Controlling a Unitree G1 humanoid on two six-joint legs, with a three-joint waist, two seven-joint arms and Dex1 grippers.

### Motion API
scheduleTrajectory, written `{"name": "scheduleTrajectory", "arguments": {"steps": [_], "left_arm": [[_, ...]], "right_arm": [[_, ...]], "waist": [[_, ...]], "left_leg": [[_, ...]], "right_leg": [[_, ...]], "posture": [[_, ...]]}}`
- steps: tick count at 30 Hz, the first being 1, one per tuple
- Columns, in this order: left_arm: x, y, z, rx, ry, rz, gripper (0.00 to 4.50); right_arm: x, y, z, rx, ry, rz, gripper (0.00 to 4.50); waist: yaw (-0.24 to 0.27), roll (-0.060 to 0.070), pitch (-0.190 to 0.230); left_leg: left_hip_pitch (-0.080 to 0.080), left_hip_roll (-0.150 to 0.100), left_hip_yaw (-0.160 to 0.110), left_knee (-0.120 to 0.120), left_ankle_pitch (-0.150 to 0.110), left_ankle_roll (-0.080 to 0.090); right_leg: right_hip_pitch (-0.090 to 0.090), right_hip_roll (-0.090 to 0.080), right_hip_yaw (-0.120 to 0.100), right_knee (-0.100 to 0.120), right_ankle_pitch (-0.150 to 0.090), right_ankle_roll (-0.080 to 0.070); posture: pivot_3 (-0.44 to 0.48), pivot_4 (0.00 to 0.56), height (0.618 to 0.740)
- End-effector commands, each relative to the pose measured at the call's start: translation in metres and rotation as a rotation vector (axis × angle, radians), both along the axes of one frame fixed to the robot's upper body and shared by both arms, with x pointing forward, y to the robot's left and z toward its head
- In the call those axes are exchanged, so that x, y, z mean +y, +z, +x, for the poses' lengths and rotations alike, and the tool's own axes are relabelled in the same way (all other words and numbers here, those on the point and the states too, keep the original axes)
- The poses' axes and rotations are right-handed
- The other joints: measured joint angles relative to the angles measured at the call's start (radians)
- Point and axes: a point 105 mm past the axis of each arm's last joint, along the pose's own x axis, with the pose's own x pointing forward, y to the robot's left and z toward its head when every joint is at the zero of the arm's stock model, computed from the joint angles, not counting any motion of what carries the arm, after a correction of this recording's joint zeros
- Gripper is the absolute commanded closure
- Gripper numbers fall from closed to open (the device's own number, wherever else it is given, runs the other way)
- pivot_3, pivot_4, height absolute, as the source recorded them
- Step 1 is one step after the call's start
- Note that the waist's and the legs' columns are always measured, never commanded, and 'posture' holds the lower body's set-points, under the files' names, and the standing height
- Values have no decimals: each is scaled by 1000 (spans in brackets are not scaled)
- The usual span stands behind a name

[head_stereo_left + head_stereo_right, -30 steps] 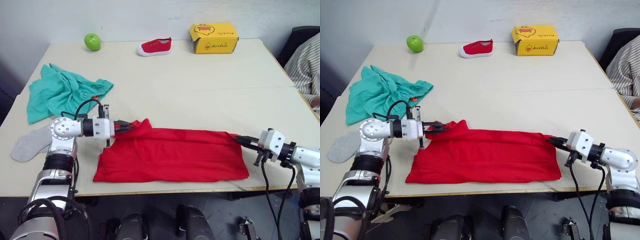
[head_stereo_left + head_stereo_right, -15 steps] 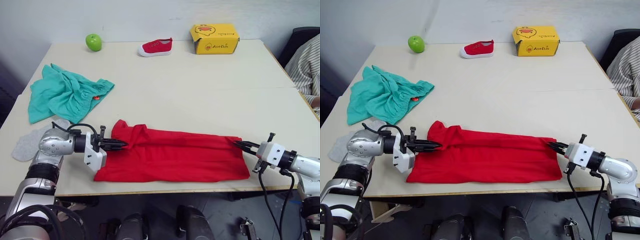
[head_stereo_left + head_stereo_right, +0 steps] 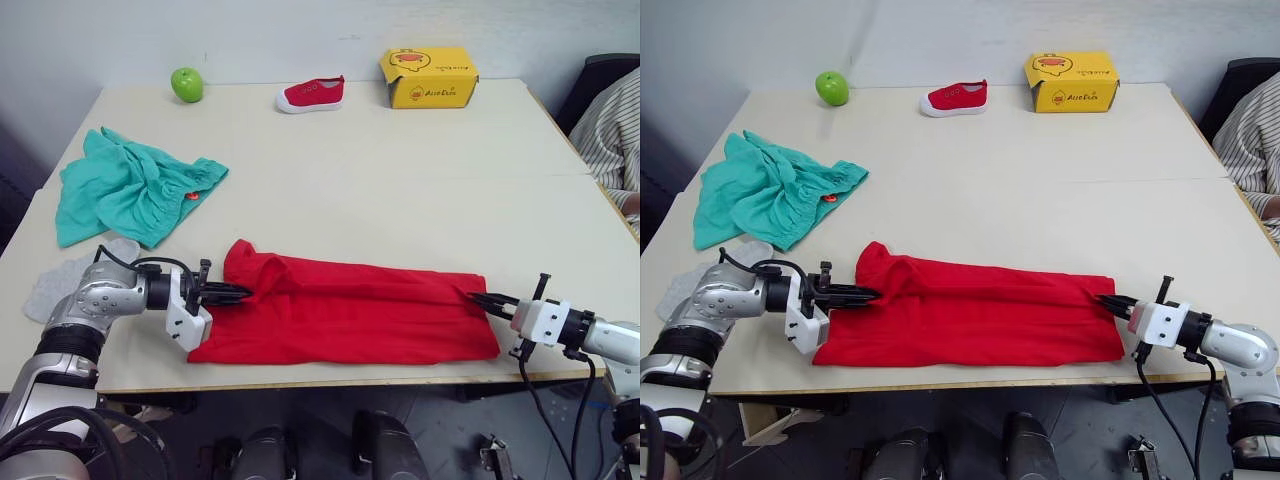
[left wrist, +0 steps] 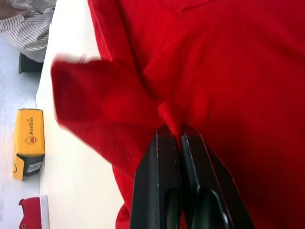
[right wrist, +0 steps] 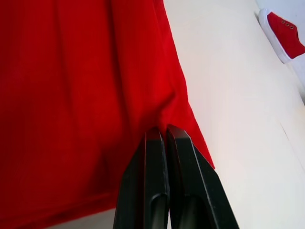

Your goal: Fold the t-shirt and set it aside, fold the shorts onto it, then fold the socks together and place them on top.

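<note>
The red t-shirt [image 3: 350, 312] lies folded into a long band near the table's front edge. My left gripper [image 3: 238, 294] is shut on a pinch of the t-shirt [image 4: 169, 114] at its left end. My right gripper [image 3: 480, 299] is shut on the cloth [image 5: 157, 119] at the right end. The teal shorts [image 3: 125, 185] lie crumpled at the left of the table. A grey sock [image 3: 55, 285] lies near the left edge, partly behind my left arm.
A green apple [image 3: 186, 84], a small red shoe [image 3: 310, 93] and a yellow box [image 3: 428, 76] stand along the far edge. A person in a striped shirt [image 3: 615, 130] sits at the far right. The table [image 3: 400, 190] is bare between shirt and far edge.
The left gripper has pulled its shirt corner down and toward the front edge, leaving a flap standing at the left end. The right gripper has drawn slightly nearer the front edge, still holding.
</note>
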Motion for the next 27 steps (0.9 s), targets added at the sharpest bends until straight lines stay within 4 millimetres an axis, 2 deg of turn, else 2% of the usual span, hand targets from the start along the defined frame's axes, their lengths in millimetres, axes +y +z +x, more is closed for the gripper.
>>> {"name": "scheduleTrajectory", "arguments": {"steps": [1,2,4,8,11,13,14,17,20,24,27], "left_arm": [[8,9,1,-7,39,-44,4276],[10,9,0,4,48,-49,4046],[16,9,-3,30,67,-39,3551],[32,16,-1,152,200,-125,2267],[58,20,0,485,410,-306,1366],[71,20,-13,742,488,-356,707],[77,21,-20,854,528,-375,423],[92,33,-36,1104,615,-461,423],[87,47,-31,1169,613,-596,375],[54,70,-2,1044,509,-769,1286],[20,68,10,993,454,-787,2273]], "right_arm": [[-1,10,-5,6,16,21,4073],[-1,11,-6,18,17,30,3907],[-4,13,-11,38,13,38,3280],[-13,24,-19,117,-16,90,1849],[-21,38,-25,236,-86,218,863],[-21,49,-29,285,-110,281,126],[-21,56,-30,325,-130,344,0],[-5,70,-33,427,-108,454,0],[15,73,-30,449,-60,503,682],[52,65,-16,435,-8,550,2062],[76,52,-2,379,-7,536,3160]], "waist": [[-1,0,0],[-1,0,0],[-1,0,0],[-1,0,0],[0,0,0],[-2,0,0],[-3,0,0],[-1,0,0],[3,0,0],[26,-2,-2],[27,-4,-3]], "left_leg": [[0,0,0,0,0,0],[0,0,0,0,0,0],[0,0,0,0,0,0],[0,1,0,0,0,0],[0,1,0,0,0,0],[0,2,-1,0,0,0],[-1,2,-1,0,0,0],[0,2,-1,0,-1,0],[1,2,-2,0,-1,0],[-1,1,-3,1,-1,-1],[-2,0,-3,1,-1,-1]], "right_leg": [[0,0,0,0,0,0],[0,0,0,0,0,0],[0,0,0,0,0,0],[0,0,0,0,0,0],[0,0,1,0,0,0],[0,0,0,0,0,0],[-1,1,0,0,0,0],[-1,1,1,0,0,-1],[0,1,1,-3,-1,-1],[0,0,0,-2,-1,-1],[-1,0,0,1,0,-1]], "posture": [[0,150,740],[0,150,740],[0,150,740],[0,150,740],[0,150,740],[0,150,740],[0,150,740],[0,150,740],[0,150,740],[0,150,740],[0,150,740]]}}
